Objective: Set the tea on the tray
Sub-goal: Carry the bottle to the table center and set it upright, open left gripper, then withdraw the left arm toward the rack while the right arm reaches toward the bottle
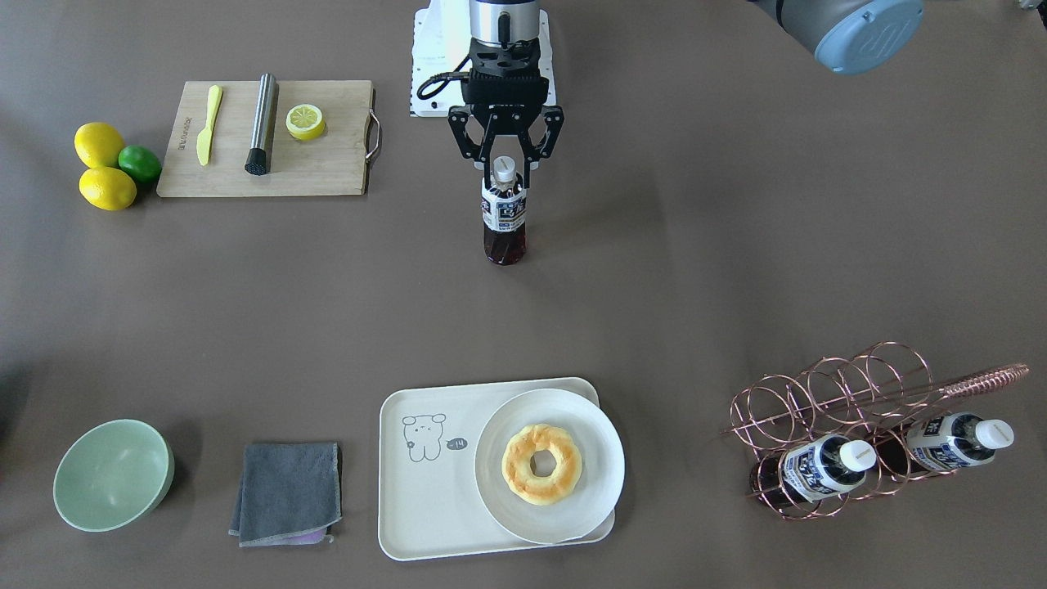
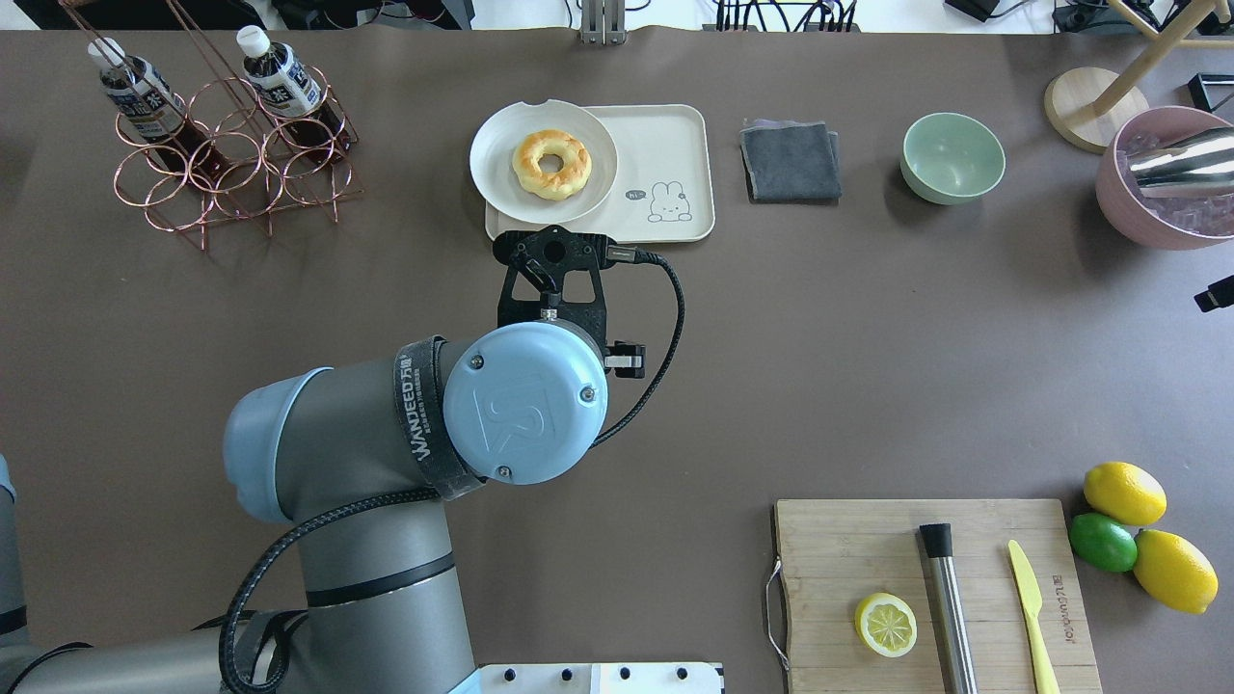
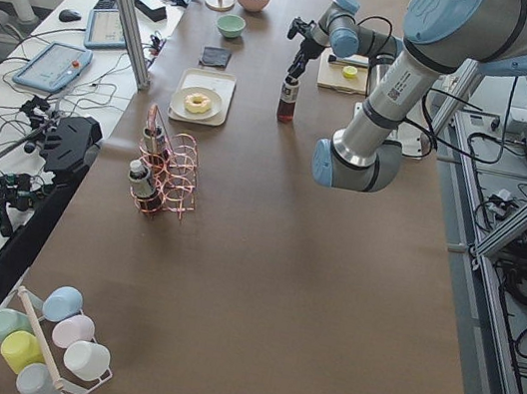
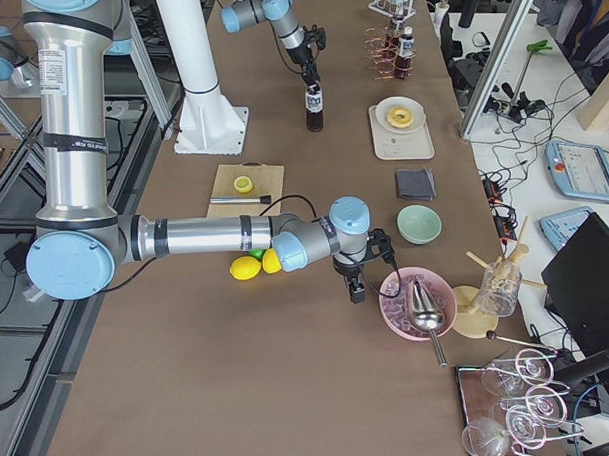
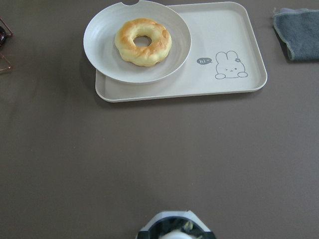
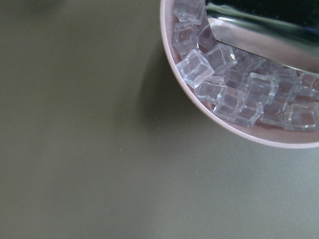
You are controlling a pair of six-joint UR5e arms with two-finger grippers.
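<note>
The brown table [image 1: 507, 327] between the tea [image 1: 505, 214] and the tray [image 1: 425, 515] is bare, so there is room to go straight across. On the tray, the round plate [image 1: 593, 499] with the donut [image 1: 515, 466] fills the side nearer the wire rack [image 1: 842, 401], and the side with the little bear drawing [image 1: 423, 437] is free. A grey cloth [image 1: 286, 491] lies near the tray's bear side, and the rack stands well apart on the other side.

Left fingers [image 1: 492, 164] opening, wrist vertical.
</note>
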